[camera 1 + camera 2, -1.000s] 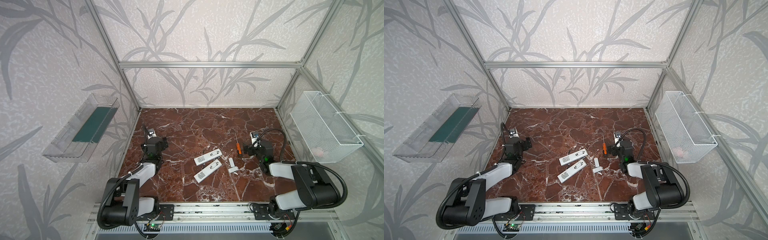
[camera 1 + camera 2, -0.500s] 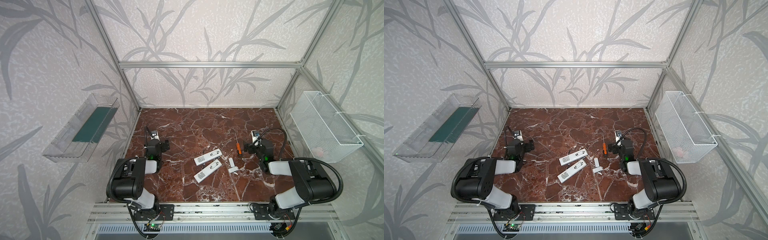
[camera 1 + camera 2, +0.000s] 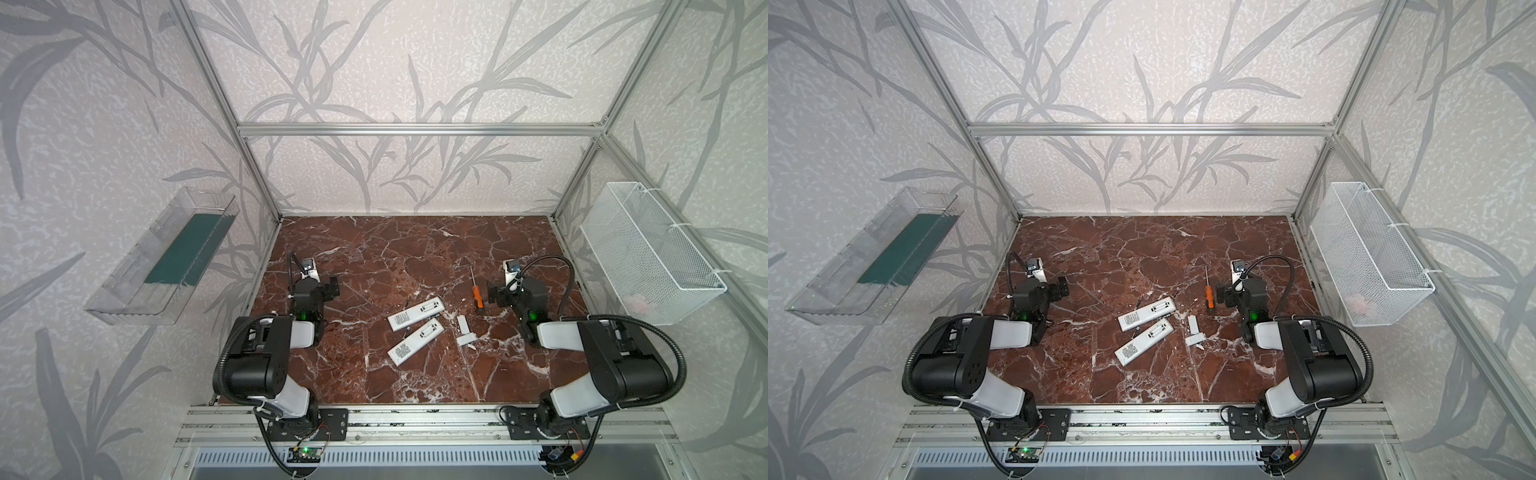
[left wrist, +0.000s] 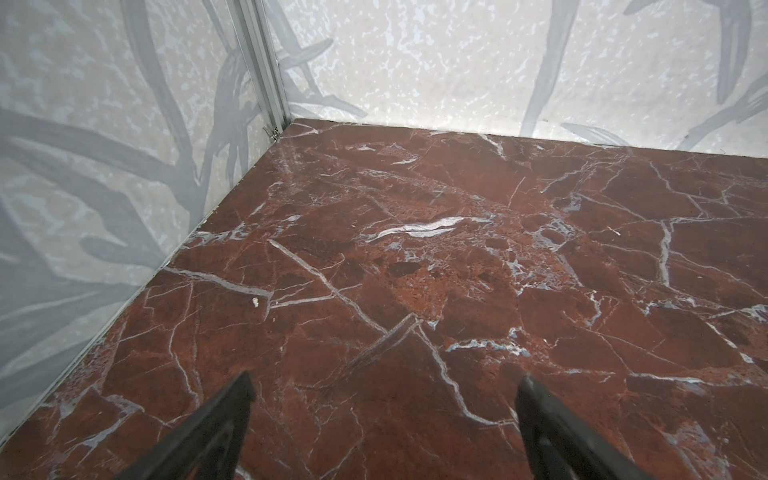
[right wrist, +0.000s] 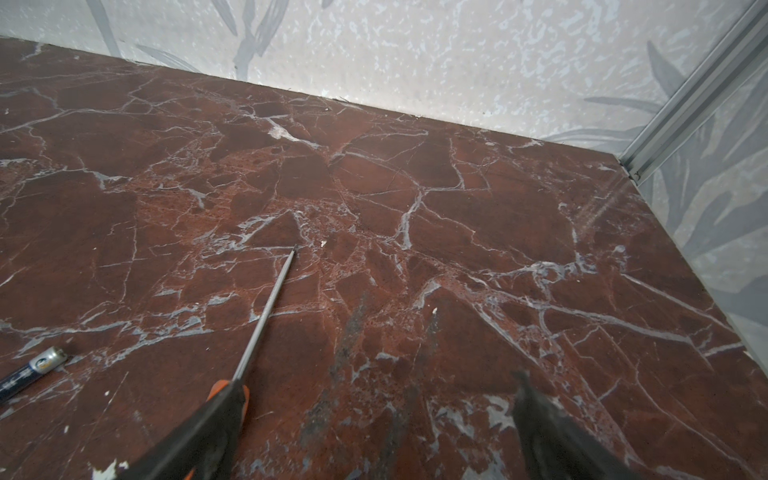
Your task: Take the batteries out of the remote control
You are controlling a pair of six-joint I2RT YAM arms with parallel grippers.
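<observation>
Left arm has folded back; left gripper (image 4: 384,380) and right gripper (image 5: 376,384) gape wide and empty, so keep the right clear of the screwdriver (image 5: 266,307) beside its finger and the battery (image 5: 35,368) beyond.

Red-brown marble table (image 3: 374,249), white veins. Orange-handled screwdriver (image 3: 478,296) lies flat on it, shaft pointing to the back wall. Left of the screwdriver in both top views are two white remotes, backs up, parallel and diagonal: far remote (image 3: 416,313), near remote (image 3: 415,344), close but apart. Between remotes and screwdriver, nearer the front edge than the screwdriver: upper cover (image 3: 462,323), lower cover (image 3: 466,339), both small and white; contact unclear. One dark battery (image 5: 33,370), yellow mark, silver end, lies flat on the screwdriver's remote side, apart from it.
</observation>
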